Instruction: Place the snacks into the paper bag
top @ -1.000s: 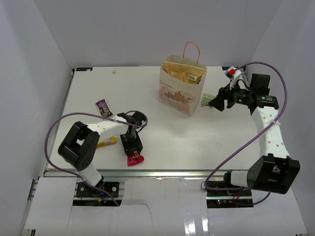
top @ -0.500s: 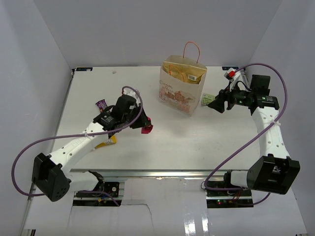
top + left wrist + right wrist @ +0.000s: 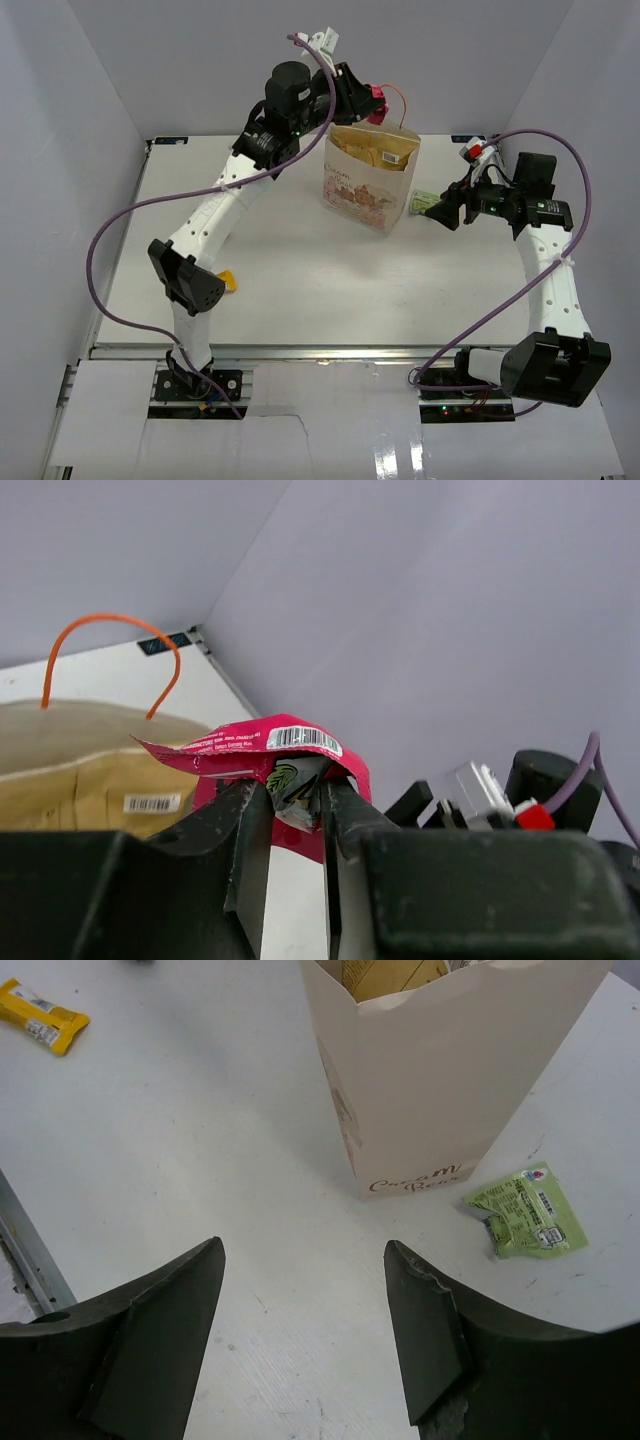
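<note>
Magenta packet [image 3: 262,746] | creased, barcode showing | pinched by left end effector [image 3: 295,798]

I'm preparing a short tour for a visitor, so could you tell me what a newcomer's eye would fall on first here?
The left gripper, high over the far side of the table, is shut on a magenta packet just above the paper bag's open top; a large yellow bag sits inside. The right gripper stands open beside the bag, near a green packet.
</note>
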You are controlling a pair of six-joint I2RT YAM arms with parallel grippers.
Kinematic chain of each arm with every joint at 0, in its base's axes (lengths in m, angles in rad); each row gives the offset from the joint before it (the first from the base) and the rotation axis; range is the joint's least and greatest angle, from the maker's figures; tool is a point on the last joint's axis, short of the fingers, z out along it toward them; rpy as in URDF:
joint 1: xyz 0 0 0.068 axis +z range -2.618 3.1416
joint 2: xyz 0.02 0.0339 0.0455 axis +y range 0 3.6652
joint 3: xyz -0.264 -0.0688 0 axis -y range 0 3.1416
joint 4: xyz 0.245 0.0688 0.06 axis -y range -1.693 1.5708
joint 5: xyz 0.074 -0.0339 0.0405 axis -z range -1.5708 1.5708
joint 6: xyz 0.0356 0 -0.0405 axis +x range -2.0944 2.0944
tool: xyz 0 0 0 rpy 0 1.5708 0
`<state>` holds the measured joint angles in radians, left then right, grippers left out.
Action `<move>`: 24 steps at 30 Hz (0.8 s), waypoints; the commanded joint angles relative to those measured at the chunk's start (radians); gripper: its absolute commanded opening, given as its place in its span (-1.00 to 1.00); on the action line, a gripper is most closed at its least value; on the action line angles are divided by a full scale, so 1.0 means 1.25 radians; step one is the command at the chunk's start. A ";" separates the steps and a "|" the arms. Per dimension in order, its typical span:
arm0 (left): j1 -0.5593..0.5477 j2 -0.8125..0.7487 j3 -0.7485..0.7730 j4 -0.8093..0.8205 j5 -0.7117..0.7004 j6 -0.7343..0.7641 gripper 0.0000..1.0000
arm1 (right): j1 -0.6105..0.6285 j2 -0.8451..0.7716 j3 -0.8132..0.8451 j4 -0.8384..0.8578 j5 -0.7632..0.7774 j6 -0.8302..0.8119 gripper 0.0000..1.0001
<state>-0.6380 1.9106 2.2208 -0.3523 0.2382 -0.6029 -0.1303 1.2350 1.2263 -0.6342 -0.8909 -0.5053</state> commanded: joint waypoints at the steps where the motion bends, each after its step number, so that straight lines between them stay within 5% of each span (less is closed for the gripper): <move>1: 0.007 0.061 0.114 0.028 0.024 -0.028 -1.00 | -0.007 -0.022 -0.009 0.004 -0.004 0.002 0.41; 9: 0.015 0.110 0.035 0.131 -0.037 -0.058 -0.94 | -0.007 -0.027 -0.014 0.025 0.007 0.021 0.42; 17: 0.016 0.148 0.021 0.084 -0.062 -0.063 -0.14 | -0.009 -0.010 -0.031 0.063 0.044 0.064 0.42; 24: 0.018 0.155 0.057 0.073 -0.046 -0.061 0.28 | -0.009 0.054 -0.001 0.102 0.131 0.133 0.42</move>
<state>-0.6224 2.1231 2.2490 -0.2615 0.1749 -0.6846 -0.1364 1.2625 1.1908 -0.5564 -0.7914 -0.4019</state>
